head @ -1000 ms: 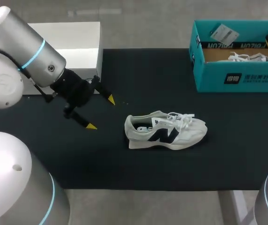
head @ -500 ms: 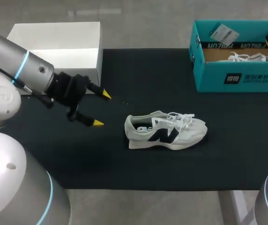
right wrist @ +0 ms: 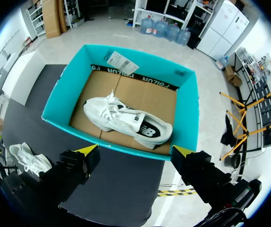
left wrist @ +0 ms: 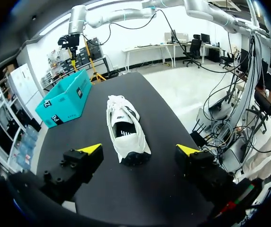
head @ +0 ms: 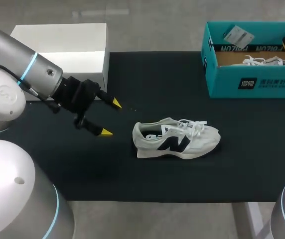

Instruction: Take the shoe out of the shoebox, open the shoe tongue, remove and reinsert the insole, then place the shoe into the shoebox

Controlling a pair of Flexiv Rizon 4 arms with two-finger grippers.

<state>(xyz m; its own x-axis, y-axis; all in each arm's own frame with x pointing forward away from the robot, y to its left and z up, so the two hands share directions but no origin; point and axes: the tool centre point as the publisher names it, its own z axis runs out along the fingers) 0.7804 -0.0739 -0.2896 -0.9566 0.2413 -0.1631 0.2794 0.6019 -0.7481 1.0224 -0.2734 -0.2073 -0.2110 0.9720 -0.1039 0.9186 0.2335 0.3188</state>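
Creeps nearer the shoe (head: 175,139) with left gripper (head: 111,118) spread wide and empty; best squared on its heel before closing.

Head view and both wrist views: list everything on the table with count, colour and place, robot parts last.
mat: one, black, covering the table.
shoebox: one, teal, open, at the mat's far right corner.
boxed shoe: one, white, lying inside the shoebox.
loose shoe: one, white with dark logo, middle of the mat.
white box: one, white, at the mat's far left edge.
left gripper: one, black with yellow tips, open, beside the loose shoe's heel.
right gripper: one, same colours, open, above the shoebox.
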